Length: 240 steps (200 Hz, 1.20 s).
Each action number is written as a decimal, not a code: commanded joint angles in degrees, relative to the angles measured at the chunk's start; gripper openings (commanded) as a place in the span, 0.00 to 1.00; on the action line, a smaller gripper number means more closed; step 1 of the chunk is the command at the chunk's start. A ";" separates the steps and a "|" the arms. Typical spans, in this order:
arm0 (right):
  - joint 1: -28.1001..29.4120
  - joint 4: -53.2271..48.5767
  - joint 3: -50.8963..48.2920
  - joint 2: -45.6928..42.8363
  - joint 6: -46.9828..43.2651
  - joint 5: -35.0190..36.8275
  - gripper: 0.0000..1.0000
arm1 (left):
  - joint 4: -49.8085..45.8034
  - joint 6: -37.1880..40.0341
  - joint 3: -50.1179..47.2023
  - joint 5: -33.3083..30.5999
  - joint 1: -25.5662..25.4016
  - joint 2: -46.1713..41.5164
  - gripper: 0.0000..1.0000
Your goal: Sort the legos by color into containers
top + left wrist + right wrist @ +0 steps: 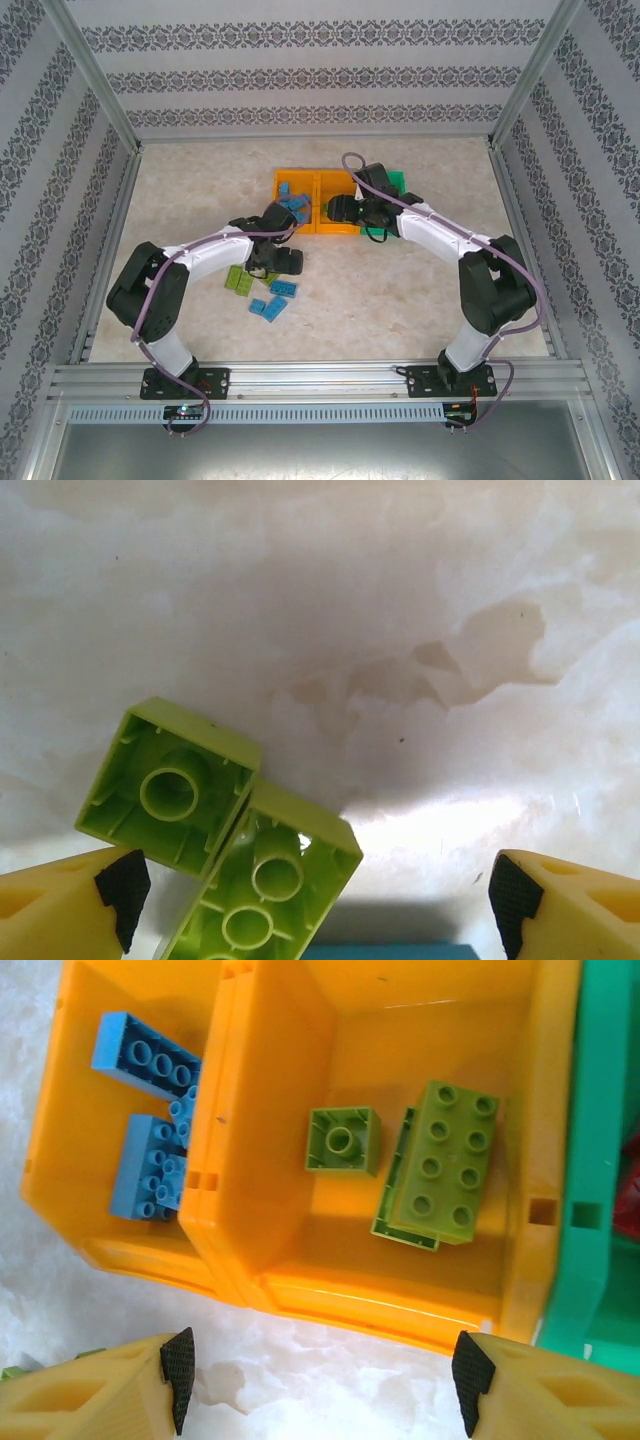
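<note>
My left gripper [272, 262] hangs open low over the table, its yellow fingers wide apart. Below it lie two light green legos, hollow side up and touching: a square one [170, 785] and a longer one [265, 880] that reaches in between the fingers. A blue lego [390, 951] peeks in at the bottom edge. My right gripper [320, 1375] is open and holds nothing, just over the containers. The left orange bin [60, 1140] holds blue legos [145, 1165]. The middle orange bin [400, 1300] holds a square green lego [343, 1140] and stacked long ones [440, 1160]. The green bin [590, 1110] stands at the right.
On the table by the left gripper lie green bricks [238, 280] and blue bricks [268, 308]. Something red [630, 1180] shows in the green bin. The bins sit at the back middle, with bare marbled table around them and metal frame rails along the sides.
</note>
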 commanded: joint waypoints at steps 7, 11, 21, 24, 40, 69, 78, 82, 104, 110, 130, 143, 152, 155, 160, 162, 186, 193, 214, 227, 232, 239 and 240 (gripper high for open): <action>-1.07 1.02 -2.39 -2.46 0.71 1.34 0.72 | 0.08 -3.13 1.07 0.27 -0.83 3.50 0.90; -1.16 1.03 -2.65 -2.55 0.70 1.36 0.72 | -0.04 -3.28 1.27 0.31 -0.80 3.71 0.90; -1.36 1.19 -3.12 -2.87 0.77 1.36 0.71 | -0.33 -3.63 1.81 -0.13 -0.81 4.19 0.91; -1.41 1.20 -3.30 -2.92 0.71 1.45 0.72 | -0.43 -3.67 2.06 -0.25 -0.81 4.30 0.91; -1.56 1.20 -4.06 -3.27 0.70 1.45 0.71 | -1.17 -4.18 2.65 -1.15 -0.96 4.28 0.91; -1.69 1.60 -5.32 -4.09 0.86 1.65 0.72 | -2.85 -4.60 1.61 -3.47 -1.71 1.94 0.91; -1.69 1.71 -5.61 -4.15 0.79 1.58 0.72 | -3.21 -4.49 0.92 -3.99 -2.14 1.01 0.91; -1.69 1.74 -5.69 -4.16 0.76 1.60 0.72 | -3.29 -4.60 0.50 -4.20 -2.32 0.64 0.91; -1.69 1.65 -5.85 -3.98 0.69 1.35 0.72 | -3.52 -5.21 -1.82 -5.06 -2.98 -0.90 0.91; -1.65 1.73 -5.82 -3.88 0.72 1.24 0.72 | -3.51 -5.41 -2.43 -5.18 -3.16 -1.15 0.91; -1.69 1.88 -5.86 -3.94 0.85 1.13 0.72 | -3.17 -5.66 -3.38 -5.65 -3.10 -1.38 0.91; -1.69 1.81 -5.84 -3.89 0.83 1.18 0.72 | -3.01 -5.46 -3.08 -5.98 -3.13 -0.96 0.91; -1.65 1.65 -5.81 -3.89 0.77 1.32 0.72 | -3.08 -5.14 -2.43 -6.16 -3.11 -0.46 0.91; -1.69 1.59 -5.80 -3.89 0.83 1.38 0.72 | -3.14 -4.98 -2.08 -6.23 -3.13 -0.21 0.91; -1.69 1.56 -5.92 -3.89 0.82 1.41 0.72 | -3.22 -4.77 -1.57 -6.33 -3.08 0.19 0.91; -1.69 1.56 -5.92 -3.87 0.72 1.40 0.72 | -3.31 -4.68 -1.34 -6.38 -3.08 0.37 0.91; -1.69 1.25 -6.42 -4.34 0.70 1.87 0.72 | -4.00 -3.71 1.09 -7.12 -3.08 2.57 0.89; -1.69 1.11 -6.63 -4.57 0.56 2.09 0.73 | -4.13 -3.55 1.50 -7.22 -3.09 3.05 0.87; -1.85 0.86 -7.18 -5.18 0.34 2.79 0.73 | -4.55 -3.28 2.22 -7.53 -3.09 4.06 0.78; -2.04 0.72 -7.52 -5.53 0.15 3.06 0.73 | -4.49 -3.11 2.12 -7.35 -3.08 4.14 0.72; -2.08 0.64 -7.65 -5.67 0.13 3.11 0.73 | -4.45 -3.07 2.00 -7.23 -3.13 4.15 0.70; -2.36 0.64 -7.76 -5.87 0.16 3.16 0.74 | -4.55 -2.93 1.90 -7.22 -3.12 4.07 0.68; -2.38 0.61 -7.78 -5.89 0.11 3.16 0.73 | -4.56 -2.91 1.89 -7.22 -3.10 4.07 0.68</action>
